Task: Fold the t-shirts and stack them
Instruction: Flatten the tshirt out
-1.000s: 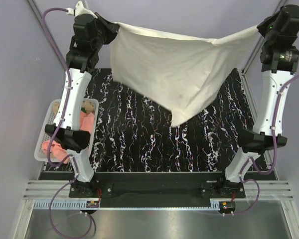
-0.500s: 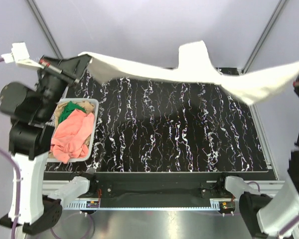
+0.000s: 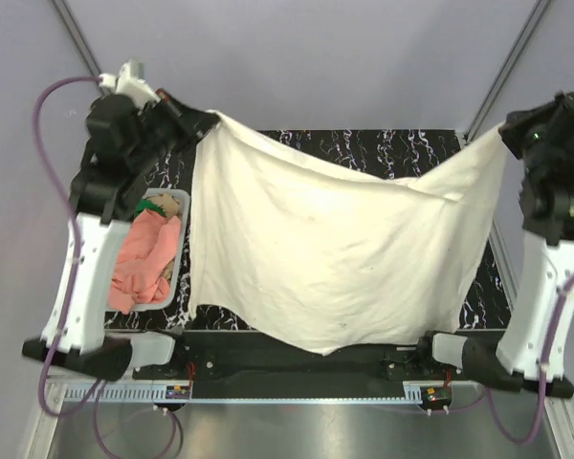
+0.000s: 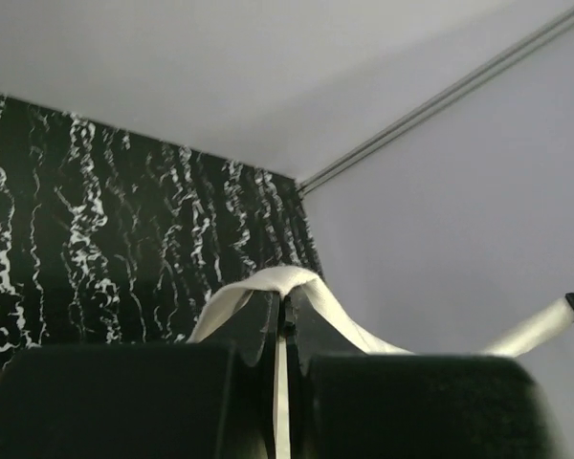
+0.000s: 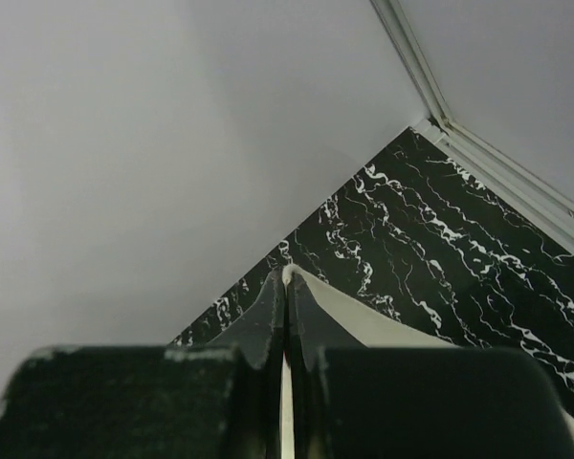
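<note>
Left gripper (image 3: 207,119) is clamped tight on the left corner of the cream-white cloth (image 3: 335,258), and the right gripper (image 3: 505,131) is pinched shut on the right corner. The cloth hangs spread between them, sagging toward the near edge of the black marbled table (image 3: 402,148). Off to the left, a basket (image 3: 181,249) holds a salmon-pink shirt (image 3: 143,263).
</note>
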